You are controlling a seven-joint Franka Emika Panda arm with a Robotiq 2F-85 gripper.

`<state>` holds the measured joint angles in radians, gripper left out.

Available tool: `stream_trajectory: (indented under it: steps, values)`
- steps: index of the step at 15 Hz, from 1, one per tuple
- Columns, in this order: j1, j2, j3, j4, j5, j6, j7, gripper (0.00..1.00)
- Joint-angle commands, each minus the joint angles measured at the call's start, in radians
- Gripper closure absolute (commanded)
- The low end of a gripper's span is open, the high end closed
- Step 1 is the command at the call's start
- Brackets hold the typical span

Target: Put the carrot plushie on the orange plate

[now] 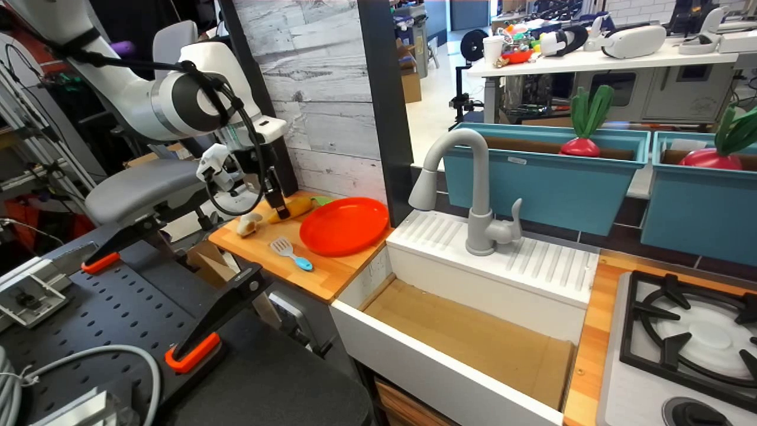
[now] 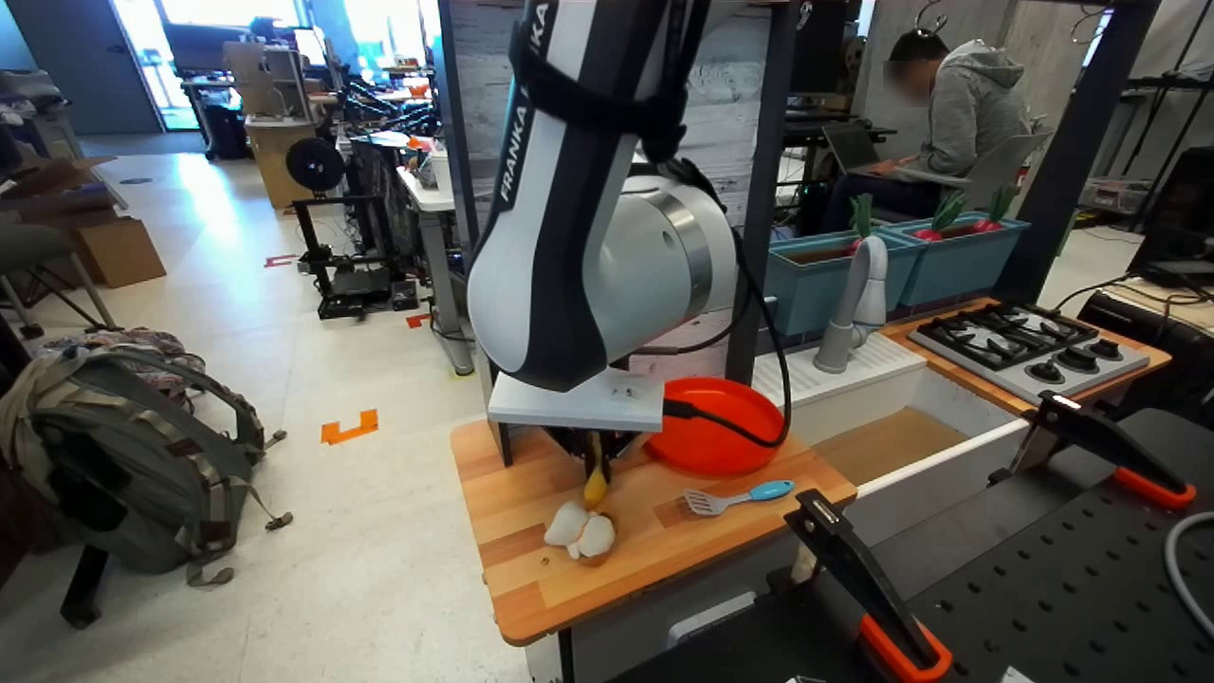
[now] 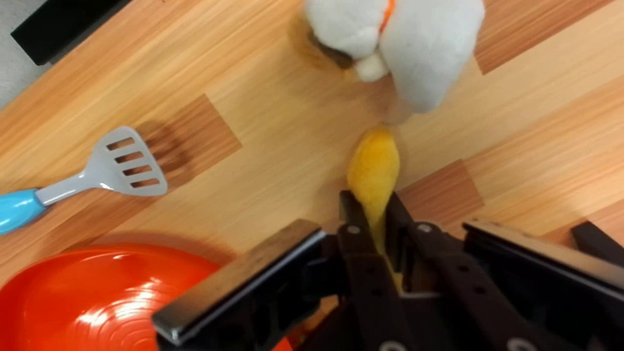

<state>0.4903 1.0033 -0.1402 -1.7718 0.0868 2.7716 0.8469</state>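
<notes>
The carrot plushie (image 3: 374, 163) has a soft yellow-orange body and a green leafy end. The tool (image 3: 372, 199) grips it across the body, its rounded tip poking out. In an exterior view it is near the back edge of the table (image 1: 333, 275), leaves toward that edge, between the left edge and the orange plate (image 1: 344, 226); whether it touches the table is unclear. Round, shallow and glossy orange-red, the orange plate lies flat, hollow side up, in the corner where the back and right edges meet.
</notes>
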Motion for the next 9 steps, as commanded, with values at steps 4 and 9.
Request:
stream_trajectory:
  steps: [4, 9]
  values:
    - [-0.03, -0.101, -0.007, -0.115, 0.004, 0.03, 0.009, 0.99]
    - [-0.068, -0.221, 0.009, -0.29, 0.019, 0.154, -0.018, 0.98]
